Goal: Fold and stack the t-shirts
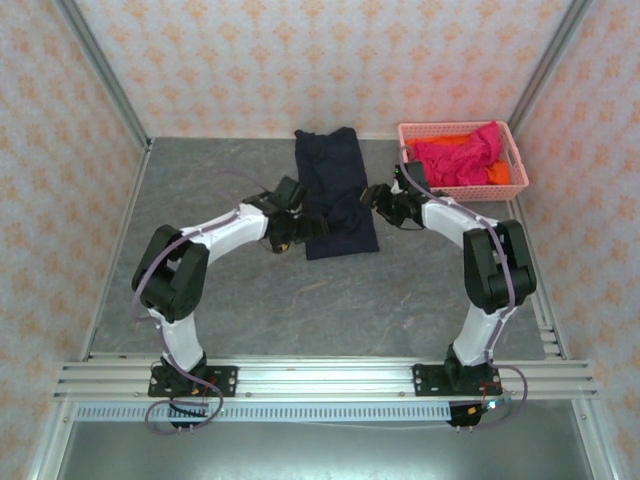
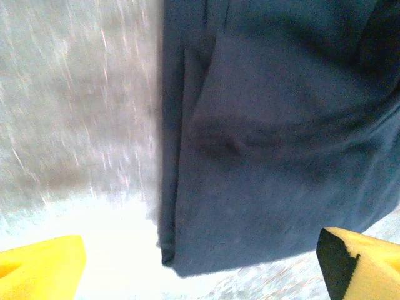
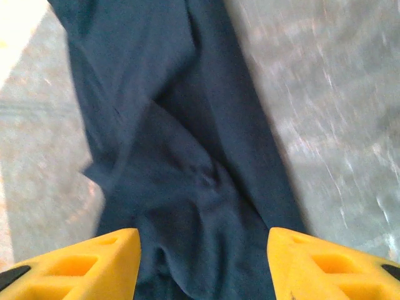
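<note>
A dark navy t-shirt (image 1: 335, 190) lies folded into a long strip in the middle of the grey table, with its near end toward the arms. My left gripper (image 1: 297, 222) hovers at the strip's near left edge, open. In the left wrist view the shirt's folded corner (image 2: 187, 250) lies between the wide-apart yellow fingers (image 2: 44, 269). My right gripper (image 1: 375, 196) hangs at the strip's right edge, open, with rumpled navy cloth (image 3: 187, 187) below its yellow fingers (image 3: 81, 265) and nothing held. A magenta-red t-shirt (image 1: 460, 152) and an orange one (image 1: 497, 173) lie bunched in the basket.
The pink lattice basket (image 1: 455, 127) stands at the back right corner, close to the right arm's elbow. Patterned walls close off the table on three sides. Bare grey table (image 1: 230, 290) stretches left of the navy shirt and in front of it.
</note>
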Controlling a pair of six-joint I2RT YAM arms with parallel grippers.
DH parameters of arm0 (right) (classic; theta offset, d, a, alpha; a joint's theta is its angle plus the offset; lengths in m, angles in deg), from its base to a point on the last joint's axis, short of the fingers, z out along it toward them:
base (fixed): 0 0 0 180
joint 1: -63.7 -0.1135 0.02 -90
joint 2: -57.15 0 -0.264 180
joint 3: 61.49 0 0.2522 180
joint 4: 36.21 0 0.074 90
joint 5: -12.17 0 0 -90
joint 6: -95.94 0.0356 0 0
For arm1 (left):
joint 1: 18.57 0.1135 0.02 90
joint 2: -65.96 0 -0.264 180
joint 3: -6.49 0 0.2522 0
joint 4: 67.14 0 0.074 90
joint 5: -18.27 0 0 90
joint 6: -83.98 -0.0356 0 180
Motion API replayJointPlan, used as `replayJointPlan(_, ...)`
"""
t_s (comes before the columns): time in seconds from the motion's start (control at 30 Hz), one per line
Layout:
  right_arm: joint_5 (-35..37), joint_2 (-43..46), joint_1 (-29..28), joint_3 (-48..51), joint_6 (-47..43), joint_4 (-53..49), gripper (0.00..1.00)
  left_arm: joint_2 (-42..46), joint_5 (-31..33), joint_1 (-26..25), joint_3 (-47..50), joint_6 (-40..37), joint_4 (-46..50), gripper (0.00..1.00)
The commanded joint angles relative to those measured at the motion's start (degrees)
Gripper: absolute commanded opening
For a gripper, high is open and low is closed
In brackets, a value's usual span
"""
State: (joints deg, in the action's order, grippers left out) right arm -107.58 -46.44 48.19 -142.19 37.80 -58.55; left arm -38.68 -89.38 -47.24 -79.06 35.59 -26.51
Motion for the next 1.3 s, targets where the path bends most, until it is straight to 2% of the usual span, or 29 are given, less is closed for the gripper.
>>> replayJointPlan(0.0, -0.84, 0.85, -1.71, 1.14, -5.27, -5.77, 0.54, 1.13, 3.08, -1.42, 0.87, -1.94, -3.69, 0.92)
replayJointPlan(0.17, -2.01, -3.17, -3.27, -1.72, -5.56, -6.05, 0.45, -4.25, 4.31, -1.43, -4.44, -3.27, -3.41, 0.74)
replayJointPlan(0.3, -0.95, -6.72, -4.26, -4.16, -6.38, -7.59, 0.37, -8.5, 2.77, -1.74, -7.34, -3.31, -1.24, 0.57)
replayJointPlan(0.47, -1.41, -7.91, -4.57, -1.52, -6.48, -6.79, 0.29, -10.48, 2.25, -2.75, -6.81, -2.42, -1.17, 0.34)
replayJointPlan(0.53, -1.67, -7.07, -4.96, 0.76, -6.47, -6.33, 0.28, -10.43, 2.06, -2.81, -5.91, -2.02, -1.29, 0.3)
replayJointPlan(0.67, -2.91, -4.29, -6.08, 6.45, -5.59, -4.86, 0.27, -8.62, 1.65, -3.3, -2.48, -1.31, -1.54, 0.29)
replayJointPlan(0.9, -2.5, 4.09, -8.22, 16.48, -3.15, -3.7, 0.27, 1.08, 3.05, -5.72, 7.37, 1.29, -0.96, 0.29)
replayJointPlan(1.07, -2.66, 9.44, -9.11, 22.81, -1.54, -4.16, 0.27, 7.06, 3.4, -8.53, 15.69, 4.77, -1.27, 0.29)
replayJointPlan(1.27, -2.46, 16.52, -13.24, 28.94, 2.05, -6.01, 0.27, 14.13, 4.24, -12.64, 23.92, 9.74, -2.79, 0.29)
